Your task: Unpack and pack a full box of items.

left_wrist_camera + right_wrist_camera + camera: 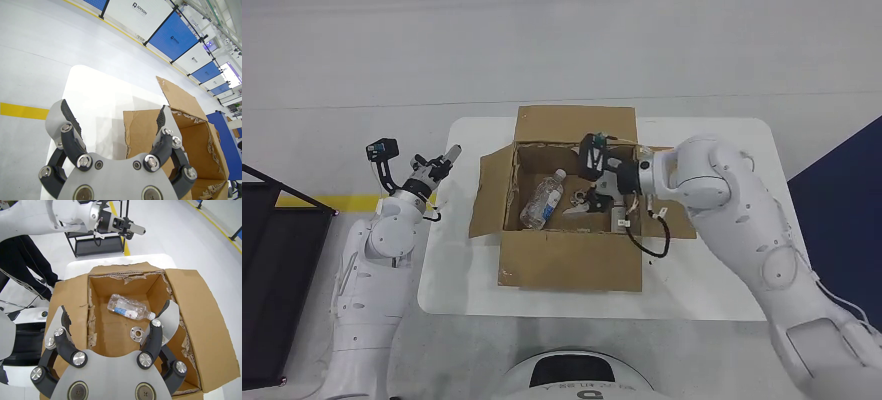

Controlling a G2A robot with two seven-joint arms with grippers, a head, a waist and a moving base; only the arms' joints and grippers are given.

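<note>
An open cardboard box (pixel 572 265) stands mid-table, flaps folded out. A crumpled clear plastic bottle (pixel 542 200) lies on its side on the box floor, next to a small round metal flange (pixel 137 333). My right gripper (pixel 587 195) hangs above the box's open top, open with nothing held. In the right wrist view that gripper (pixel 115 307) frames the bottle (pixel 130 308) between the box walls (pixel 121 285). My left gripper (pixel 442 160) is off the table's far left corner, open and empty. In its own view the left gripper (pixel 113 115) has the box (pixel 196 136) to one side.
The white table (pixel 712 290) has bare surface on all sides of the box. A black wheeled rack (pixel 272 260) stands on the floor left of the table, past the left arm. Blue and white partition panels (pixel 174 39) line the far floor.
</note>
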